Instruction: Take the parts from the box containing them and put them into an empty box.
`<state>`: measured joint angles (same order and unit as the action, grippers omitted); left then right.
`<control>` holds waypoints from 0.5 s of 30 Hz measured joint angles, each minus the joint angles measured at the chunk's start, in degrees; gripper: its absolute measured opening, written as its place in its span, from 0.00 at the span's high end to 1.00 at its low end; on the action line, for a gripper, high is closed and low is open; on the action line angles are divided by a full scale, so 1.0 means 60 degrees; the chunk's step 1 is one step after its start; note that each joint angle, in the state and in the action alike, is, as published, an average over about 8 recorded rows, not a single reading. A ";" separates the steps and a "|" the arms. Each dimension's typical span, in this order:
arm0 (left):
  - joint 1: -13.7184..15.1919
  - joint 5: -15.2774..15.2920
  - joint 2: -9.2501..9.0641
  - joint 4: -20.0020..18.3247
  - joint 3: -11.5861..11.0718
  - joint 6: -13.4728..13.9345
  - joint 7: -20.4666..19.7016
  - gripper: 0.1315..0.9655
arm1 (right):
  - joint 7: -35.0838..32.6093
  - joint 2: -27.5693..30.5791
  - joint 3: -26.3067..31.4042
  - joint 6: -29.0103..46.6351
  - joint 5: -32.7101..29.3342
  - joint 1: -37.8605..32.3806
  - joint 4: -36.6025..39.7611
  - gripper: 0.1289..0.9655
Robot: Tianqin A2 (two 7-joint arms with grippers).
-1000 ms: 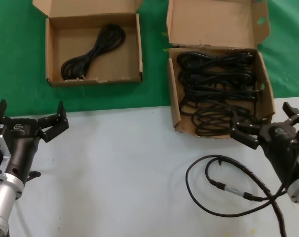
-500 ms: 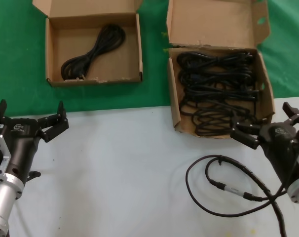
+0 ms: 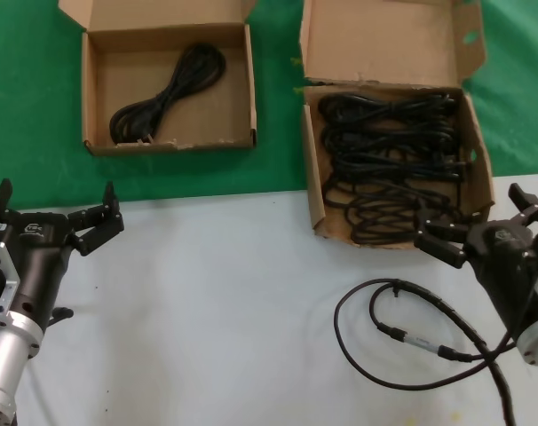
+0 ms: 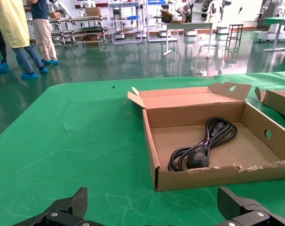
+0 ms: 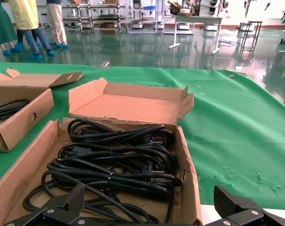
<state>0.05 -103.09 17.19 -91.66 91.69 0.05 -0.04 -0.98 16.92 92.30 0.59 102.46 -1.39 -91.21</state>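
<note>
Several coiled black power cords, the parts [image 3: 389,155], fill the box with the tall green-marked flap [image 3: 384,40] at the back right. The wide low box [image 3: 171,140] at the back left holds one coiled cord [image 3: 167,93]. My right gripper [image 3: 471,217] hovers open at the full box's near right corner, nothing between its fingers. In the right wrist view the cords [image 5: 114,160] lie just beyond that open gripper [image 5: 149,197]. My left gripper [image 3: 56,202] is open and empty, short of the low box [image 4: 199,176], where the single cord [image 4: 203,146] lies beyond the gripper [image 4: 154,202].
A loose thin black cable with metal connectors [image 3: 411,342] loops on the white table surface beside my right arm. Green cloth [image 3: 278,106] lies under and between the two boxes. People and shelving stand far behind the table.
</note>
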 joint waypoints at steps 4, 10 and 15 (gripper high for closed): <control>0.0000 0.0000 0.0000 0.0000 0.0000 0.0000 0.0000 0.00 | 0.0000 0.0000 0.0000 0.0000 0.0000 0.0000 0.0000 0.00; 0.0000 0.0000 0.0000 0.0000 0.0000 0.0000 0.0000 0.00 | 0.0000 0.0000 0.0000 0.0000 0.0000 0.0000 0.0000 0.00; 0.0000 0.0000 0.0000 0.0000 0.0000 0.0000 0.0000 0.00 | 0.0000 0.0000 0.0000 0.0000 0.0000 0.0000 0.0000 0.00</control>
<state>0.05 -103.09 17.19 -91.66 91.69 0.05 -0.04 -0.98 16.92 92.30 0.59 102.46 -1.39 -91.21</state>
